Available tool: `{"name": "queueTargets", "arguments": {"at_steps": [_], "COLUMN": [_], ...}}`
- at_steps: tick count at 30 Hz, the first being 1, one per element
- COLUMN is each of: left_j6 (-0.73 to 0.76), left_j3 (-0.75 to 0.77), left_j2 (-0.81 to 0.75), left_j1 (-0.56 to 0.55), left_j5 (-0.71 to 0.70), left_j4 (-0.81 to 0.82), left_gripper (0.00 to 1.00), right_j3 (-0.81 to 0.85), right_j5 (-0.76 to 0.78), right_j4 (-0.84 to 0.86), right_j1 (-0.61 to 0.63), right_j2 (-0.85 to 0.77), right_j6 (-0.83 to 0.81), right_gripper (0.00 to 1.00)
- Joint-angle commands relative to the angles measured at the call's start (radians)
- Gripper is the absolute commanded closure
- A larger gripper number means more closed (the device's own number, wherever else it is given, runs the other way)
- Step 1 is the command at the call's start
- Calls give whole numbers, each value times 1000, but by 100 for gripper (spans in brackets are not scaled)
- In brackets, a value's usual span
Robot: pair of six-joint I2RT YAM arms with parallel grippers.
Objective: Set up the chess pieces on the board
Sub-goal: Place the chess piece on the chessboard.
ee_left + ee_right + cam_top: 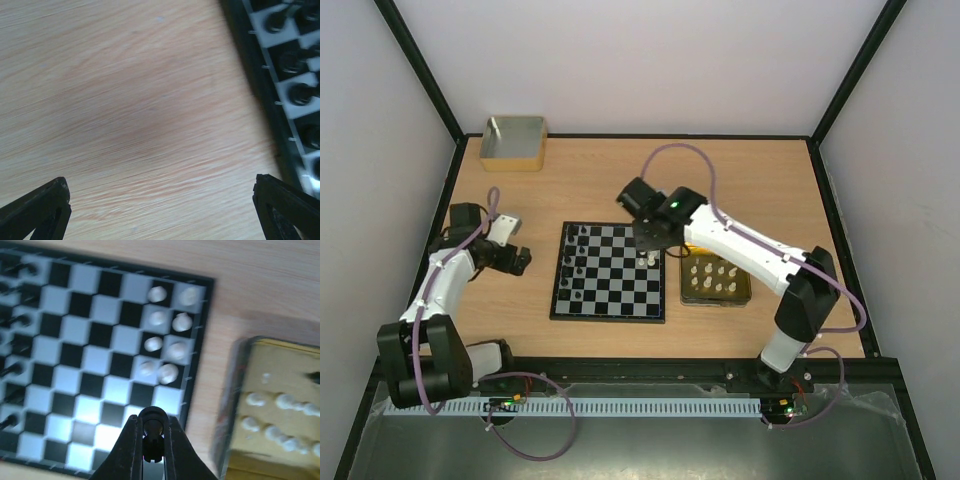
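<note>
Right claw (152, 426), shut on a black piece, may topple cream pieces (168, 373) if swung low; left claw (161, 178) gapes empty.

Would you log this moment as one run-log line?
left gripper open over table | right gripper shut above chessboard | eight white pieces placed, more in gold tin

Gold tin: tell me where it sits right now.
In the top view, the gold tin lies right of centre, close beside the right edge of the chessboard.
</note>
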Motion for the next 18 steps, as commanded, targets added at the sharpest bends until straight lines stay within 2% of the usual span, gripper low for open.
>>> {"name": "queueTargets", "arguments": {"at_steps": [1, 8, 13, 18], "left_j6": [-20, 21, 40, 45], "left_j3": [2, 34, 12, 0], "left_j2": [-2, 111, 117, 116], "left_j1": [114, 324, 377, 399], "left_j5": [-22, 84, 105, 117], "left_j4": [51, 45, 55, 64], "left_gripper": [0, 0, 0, 0], "right_j3": [120, 258, 410, 533], "right_j5": [6, -66, -60, -66], "right_j4": [-94, -19, -33, -48], "right_j1": [143, 346, 441, 483], "right_j2": [71, 253, 394, 515], "right_j6": [101, 155, 158, 155], "right_gripper": [98, 98, 98, 98]}}
